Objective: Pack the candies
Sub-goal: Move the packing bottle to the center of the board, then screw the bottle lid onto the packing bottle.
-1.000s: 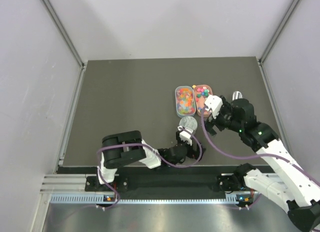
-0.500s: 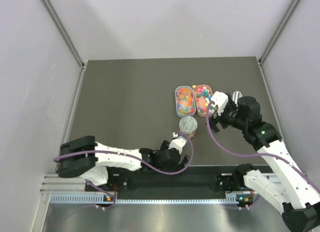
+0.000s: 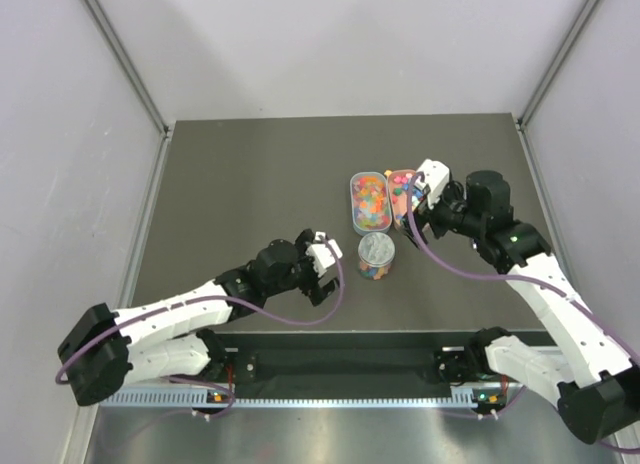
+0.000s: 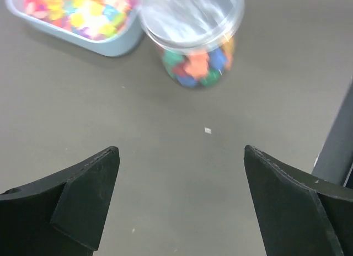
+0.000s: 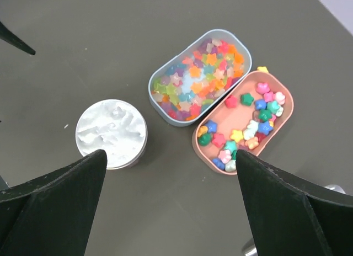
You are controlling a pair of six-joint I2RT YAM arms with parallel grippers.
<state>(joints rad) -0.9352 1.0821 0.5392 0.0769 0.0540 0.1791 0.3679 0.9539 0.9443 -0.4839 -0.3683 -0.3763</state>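
Note:
A clear round cup [image 3: 375,256] with its lid [image 5: 111,133] on holds mixed candies [image 4: 198,68]. Behind it, a blue tray [image 5: 150,90] is full of translucent candies [image 5: 196,79]. A pink tray [image 5: 243,119] beside it holds chunky star-shaped candies [image 5: 259,121]. My left gripper [image 3: 328,262] stands open just left of the cup, pointing at it, with bare table between its fingers [image 4: 88,195]. My right gripper [image 3: 413,196] hangs open above the pink tray and hides part of it in the top view. Neither gripper touches anything.
The blue tray's wall [image 4: 110,46] lies left of the cup in the left wrist view. A small shiny metal object [image 5: 334,188] shows at the right edge of the right wrist view. A white crumb [image 4: 207,130] lies before the cup. Grey walls enclose the dark table [image 3: 250,184].
The left arm swung from the near edge out to the cup's left side. The right gripper drew back and up over the pink tray. Both stayed open; the cup did not move.

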